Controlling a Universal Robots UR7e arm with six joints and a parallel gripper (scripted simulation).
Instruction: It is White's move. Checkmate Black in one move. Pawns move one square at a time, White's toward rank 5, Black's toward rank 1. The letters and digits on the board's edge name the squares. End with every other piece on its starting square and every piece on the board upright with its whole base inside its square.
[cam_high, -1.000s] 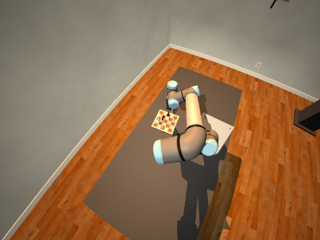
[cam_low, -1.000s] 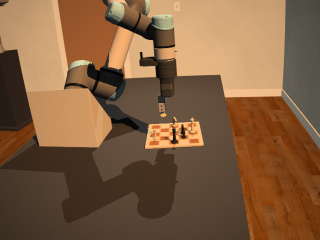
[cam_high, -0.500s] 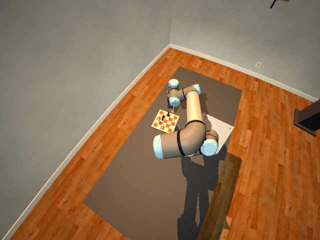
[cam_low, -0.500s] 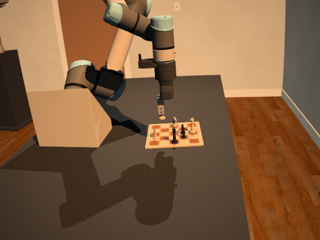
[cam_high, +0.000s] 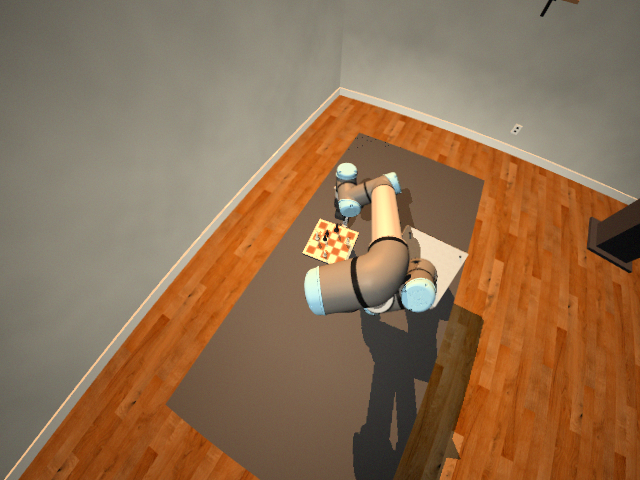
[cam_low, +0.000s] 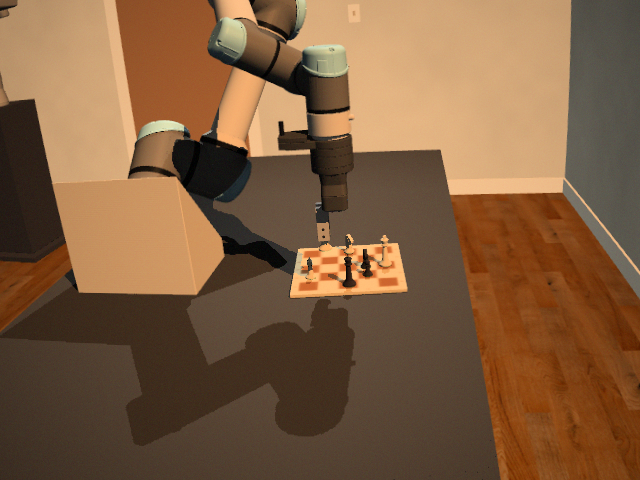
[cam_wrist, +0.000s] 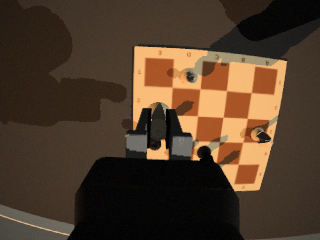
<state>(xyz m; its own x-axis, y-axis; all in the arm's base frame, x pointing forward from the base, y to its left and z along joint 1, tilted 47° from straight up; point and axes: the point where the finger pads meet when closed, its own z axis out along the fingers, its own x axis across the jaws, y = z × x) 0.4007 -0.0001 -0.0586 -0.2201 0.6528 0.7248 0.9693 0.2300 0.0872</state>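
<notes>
The small orange-and-cream chessboard lies on the dark table; it also shows in the overhead view and the wrist view. My gripper points straight down over the second square from the left on the board's far edge and is shut on a white piece, whose base is at or just above that square. In the wrist view the piece sits between the fingers at the board's left edge. On the board stand two black pieces, a tall white piece, another white piece and a small white piece.
A beige block carrying the arm's base stands to the left of the board. The arm's elbow hangs over the table near the board. A wooden plank lies along the table's edge.
</notes>
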